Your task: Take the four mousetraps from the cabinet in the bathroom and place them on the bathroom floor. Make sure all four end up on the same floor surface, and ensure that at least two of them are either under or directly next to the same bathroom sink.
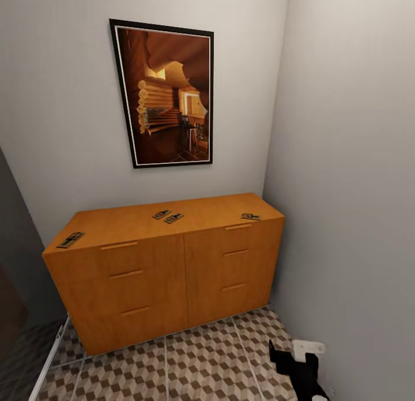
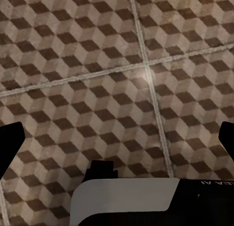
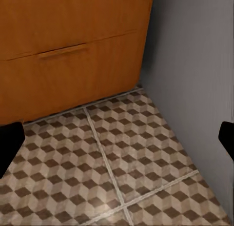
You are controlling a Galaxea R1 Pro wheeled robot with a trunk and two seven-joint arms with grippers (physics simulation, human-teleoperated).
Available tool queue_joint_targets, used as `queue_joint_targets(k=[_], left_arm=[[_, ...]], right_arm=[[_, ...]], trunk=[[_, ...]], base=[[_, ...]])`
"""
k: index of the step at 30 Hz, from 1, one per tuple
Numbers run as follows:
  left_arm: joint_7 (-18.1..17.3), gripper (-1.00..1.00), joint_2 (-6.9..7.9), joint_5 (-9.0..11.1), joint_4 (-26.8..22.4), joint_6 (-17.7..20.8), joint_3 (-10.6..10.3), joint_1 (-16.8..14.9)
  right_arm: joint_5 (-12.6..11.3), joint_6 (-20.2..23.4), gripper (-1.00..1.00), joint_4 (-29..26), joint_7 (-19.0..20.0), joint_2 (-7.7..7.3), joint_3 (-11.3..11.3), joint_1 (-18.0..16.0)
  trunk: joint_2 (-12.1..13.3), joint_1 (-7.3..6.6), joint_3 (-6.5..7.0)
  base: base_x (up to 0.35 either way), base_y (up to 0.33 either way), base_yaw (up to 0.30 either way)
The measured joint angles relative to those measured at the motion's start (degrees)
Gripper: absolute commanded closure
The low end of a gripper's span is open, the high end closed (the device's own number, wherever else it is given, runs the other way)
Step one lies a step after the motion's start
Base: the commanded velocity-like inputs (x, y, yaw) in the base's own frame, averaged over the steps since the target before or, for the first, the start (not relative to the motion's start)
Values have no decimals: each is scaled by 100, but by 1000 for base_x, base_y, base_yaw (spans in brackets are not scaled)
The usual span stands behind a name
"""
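a: you're at the approach step, nothing picked yet. the cabinet is well ahead of and above both claws; all four mousetraps sit on its top: one at the left front corner, two mid-top, one right front.

b: arms?

a: both hang low over the bathroom floor. right gripper faces the cabinet's lower drawer, jaws apart, empty. left gripper points straight at tile, also spread, empty.

b: next?

a: i'd say roll closer, then raise an arm to top height.
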Motion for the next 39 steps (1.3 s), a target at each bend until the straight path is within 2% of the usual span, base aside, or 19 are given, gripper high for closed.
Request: queue_joint_targets(k=[3,7,15,21,27,30,32,33,35,39], left_arm=[[0,-100,0,0,0,0,0,-2],[0,-100,0,0,8,0,0,0],[0,-100,0,0,63,0,0,-2],[-6,-100,0,0,93,0,-1,-1],[-6,-100,0,-3,97,0,-1,-4],[-6,-100,0,-3,97,0,-1,-3],[-7,-100,0,-4,98,0,2,-3],[-7,-100,0,-3,98,0,3,-2],[-8,-100,0,-4,98,0,6,-4],[-7,-100,0,-7,99,0,7,-1]], right_arm=[[18,457,-100,-674,-160,0,3,-33],[45,975,-100,-1057,-371,1,4,-326],[55,1722,-100,-1189,-467,6,5,-1222],[97,2427,-100,-1198,-475,8,6,-2020],[169,3285,-100,-1186,-476,9,13,-3228],[185,3596,-100,-1171,-467,9,16,-3680],[199,3975,-100,-1117,-458,10,26,-4305],[197,4060,-100,-1088,-456,10,28,-4481],[202,4312,-100,-831,-447,13,38,-5144],[199,4459,-100,-208,-439,30,117,-6044]], trunk=[[0,0,0],[0,0,0],[0,0,0],[0,0,0],[0,0,1],[0,0,1],[0,0,1],[0,0,1],[0,0,1],[0,0,1]], base=[[0,0,0],[0,0,0],[0,0,0],[0,0,0],[0,0,0],[0,0,0],[0,0,0],[0,0,0],[0,0,0],[0,0,0]])
